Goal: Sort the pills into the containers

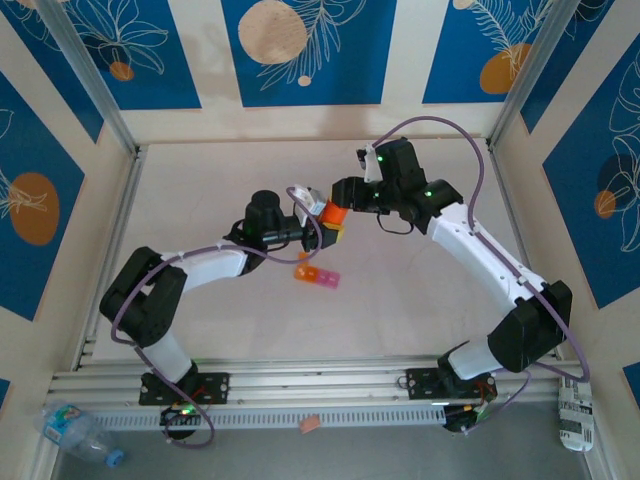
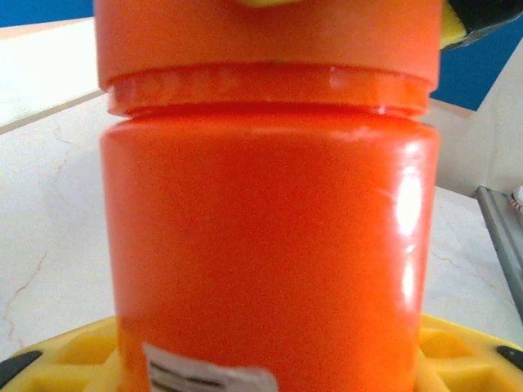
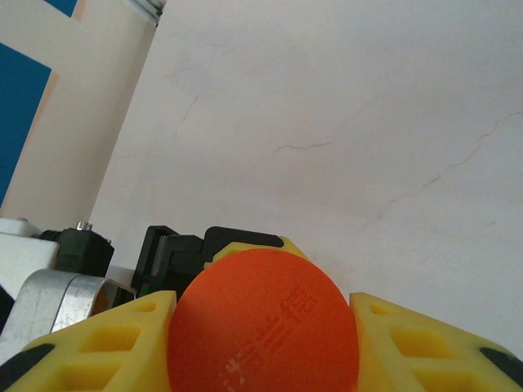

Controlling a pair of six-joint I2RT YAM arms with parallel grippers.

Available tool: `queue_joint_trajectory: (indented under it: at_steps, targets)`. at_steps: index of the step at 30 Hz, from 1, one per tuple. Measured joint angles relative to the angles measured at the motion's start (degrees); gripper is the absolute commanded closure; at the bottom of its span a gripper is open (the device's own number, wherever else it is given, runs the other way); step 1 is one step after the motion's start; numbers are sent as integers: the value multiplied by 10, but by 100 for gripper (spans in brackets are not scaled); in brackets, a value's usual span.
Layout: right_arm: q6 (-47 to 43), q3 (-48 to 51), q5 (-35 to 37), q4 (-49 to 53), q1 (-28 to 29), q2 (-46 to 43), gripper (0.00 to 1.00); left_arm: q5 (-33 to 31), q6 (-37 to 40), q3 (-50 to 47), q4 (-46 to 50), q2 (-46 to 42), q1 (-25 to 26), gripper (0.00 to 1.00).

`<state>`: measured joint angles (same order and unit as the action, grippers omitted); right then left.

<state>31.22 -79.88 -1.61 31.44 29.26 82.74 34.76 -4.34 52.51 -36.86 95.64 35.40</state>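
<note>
- The desk (image 1: 400,310): a pale, stone-look top with thin brown veins.
- An orange bottle (image 2: 270,245) with a ridged ring under its cap and a white label (image 2: 208,377) low on its side.
- Blue wall panels (image 1: 140,50) ahead of me, with white leaves and tan discs.
- Metal rails (image 1: 320,378) along the desk's near edge.
- A clear plastic bottle (image 1: 75,432) with a blue cap, lying at my near left corner.
- A small orange scrap (image 1: 310,425) beside those rails.
- A crumpled printed thing (image 1: 575,415) at my near right; I cannot tell what it is.

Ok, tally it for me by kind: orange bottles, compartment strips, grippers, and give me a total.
Orange bottle: 1
Compartment strip: 1
Grippers: 2 (left gripper, right gripper)
Total: 4
</note>
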Motion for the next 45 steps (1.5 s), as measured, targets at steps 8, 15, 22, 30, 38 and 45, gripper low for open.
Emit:
queue_joint_trajectory:
  at_steps: [8,15,22,30,38,45]
  targets:
    - [-8,-54,-29,54,-19,19,30,-3,-5,1,-25,0,2,100]
    - [-58,-115,-115,101,-82,4,14,37,-41,21,-71,3,0,100]
    - [-163,-136,-194,128,-118,-15,13,106,-93,36,-99,23,-4,100]
    - [-250,-175,-222,179,-111,25,14,155,-132,47,-108,30,-5,100]
    - [-280,-179,-225,207,-93,44,20,174,-145,54,-108,32,-5,100]
    - [-288,-179,-224,216,-86,56,46,178,-149,54,-108,32,-5,100]
